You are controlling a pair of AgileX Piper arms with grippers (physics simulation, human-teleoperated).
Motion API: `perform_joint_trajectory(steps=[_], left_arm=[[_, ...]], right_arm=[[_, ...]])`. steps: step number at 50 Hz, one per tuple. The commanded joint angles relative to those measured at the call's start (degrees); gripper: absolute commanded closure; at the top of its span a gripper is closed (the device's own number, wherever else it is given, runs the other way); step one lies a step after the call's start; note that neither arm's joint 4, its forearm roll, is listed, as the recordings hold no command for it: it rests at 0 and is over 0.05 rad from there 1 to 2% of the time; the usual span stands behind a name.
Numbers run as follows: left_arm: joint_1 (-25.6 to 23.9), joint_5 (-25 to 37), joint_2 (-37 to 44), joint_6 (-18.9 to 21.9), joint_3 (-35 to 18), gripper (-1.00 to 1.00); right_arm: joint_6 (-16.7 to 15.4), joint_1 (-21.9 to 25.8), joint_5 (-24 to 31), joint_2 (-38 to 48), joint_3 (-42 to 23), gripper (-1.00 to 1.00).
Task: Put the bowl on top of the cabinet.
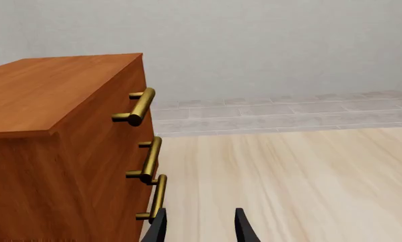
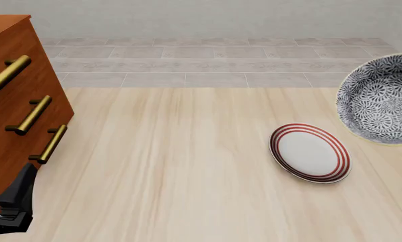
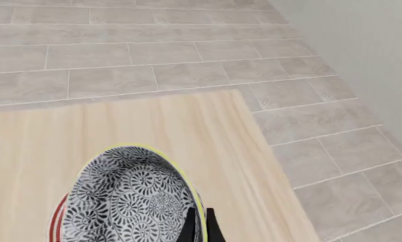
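Bowl point(image 2: 381, 102) lifted at far right, tilted, above the table beside plate point(image 2: 310, 152). Right gripper point(image 3: 199, 227) pinching rim. Left gripper point(image 1: 199, 224) spread, empty, near cabinet point(image 2: 15, 101). Likely rigid, glazed, slippery, breakable; rim grip acceptable.

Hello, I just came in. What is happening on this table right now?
The right hand is shut on the rim of the patterned bowl and holds it tilted in the air at the right side, above the red-ringed plate, which lies on the wooden table. The cabinet stands far on the left, and nothing is seen on the part of its top that shows. The left hand is open and empty, beside the cabinet's brass handles. So the bowl is lifted, but not yet carried across to the cabinet.
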Motion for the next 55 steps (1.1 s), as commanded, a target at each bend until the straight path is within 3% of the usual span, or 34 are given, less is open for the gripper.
perform_joint_trajectory(steps=[1,16,55], left_arm=[[-0.05,-0.08,0.14,-0.11,0.0,-1.0],[0.0,-0.06,-0.22,-0.45,-0.01,-1.0],[-0.01,1.68,-3.04,-1.53,-0.14,-1.0]], right_arm=[[0.38,5.79,-1.93,1.86,-0.61,1.0],[1.08,12.9,-4.67,6.14,-2.37,1.0],[1.52,26.18,-8.81,13.64,-8.57,1.0]])
